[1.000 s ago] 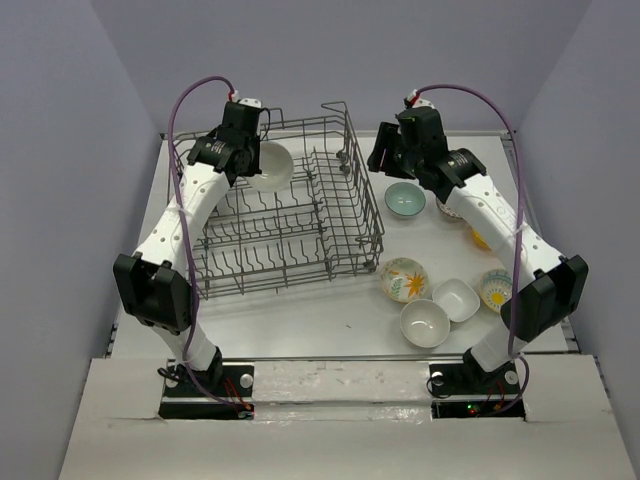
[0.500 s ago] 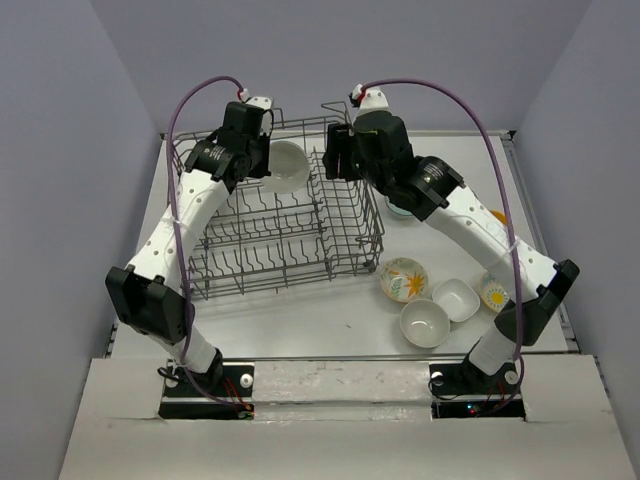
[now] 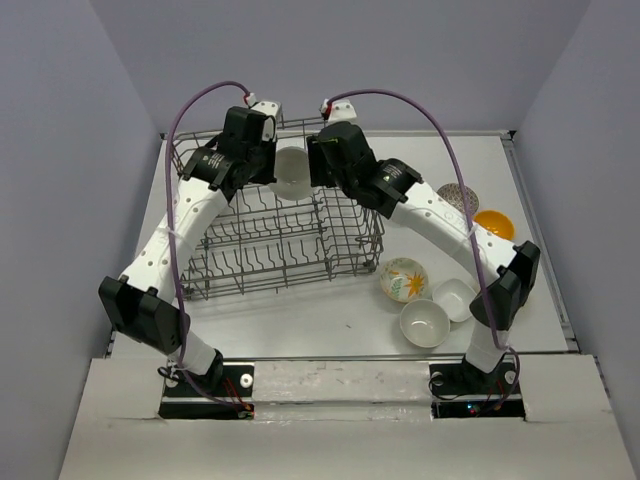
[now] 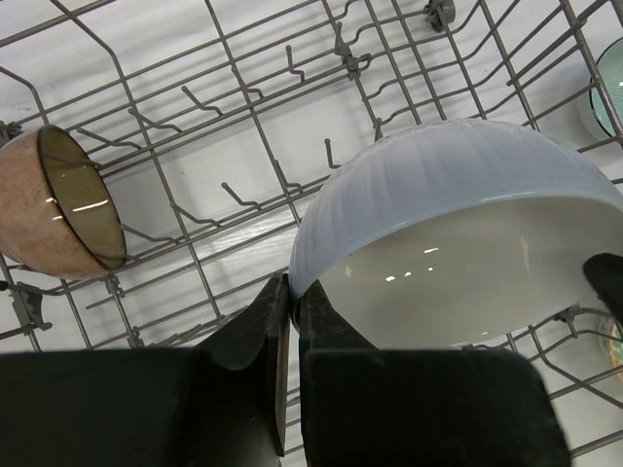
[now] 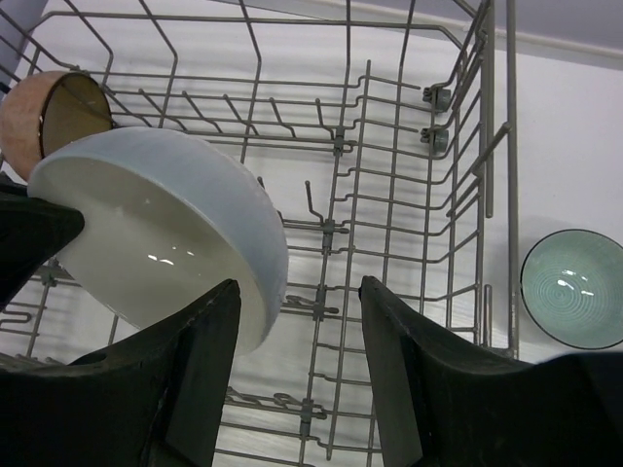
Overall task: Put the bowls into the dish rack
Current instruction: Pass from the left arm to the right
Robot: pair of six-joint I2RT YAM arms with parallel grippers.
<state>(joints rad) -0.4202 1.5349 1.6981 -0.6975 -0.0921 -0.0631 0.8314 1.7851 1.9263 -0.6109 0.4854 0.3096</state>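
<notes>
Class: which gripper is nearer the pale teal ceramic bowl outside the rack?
Right. The right gripper hovers over the grey wire rack near the teal bowl; the left gripper, clamping the white bowl, sits farther left.

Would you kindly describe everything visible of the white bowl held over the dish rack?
The white bowl looks like glossy ceramic, with faint vertical ribs on its outer wall and an empty inside. It hangs tilted on its side above the tines of the dish rack, not seated. The left gripper pinches its rim, one finger inside, one outside. The right gripper stands open beside it; contact unclear.
</notes>
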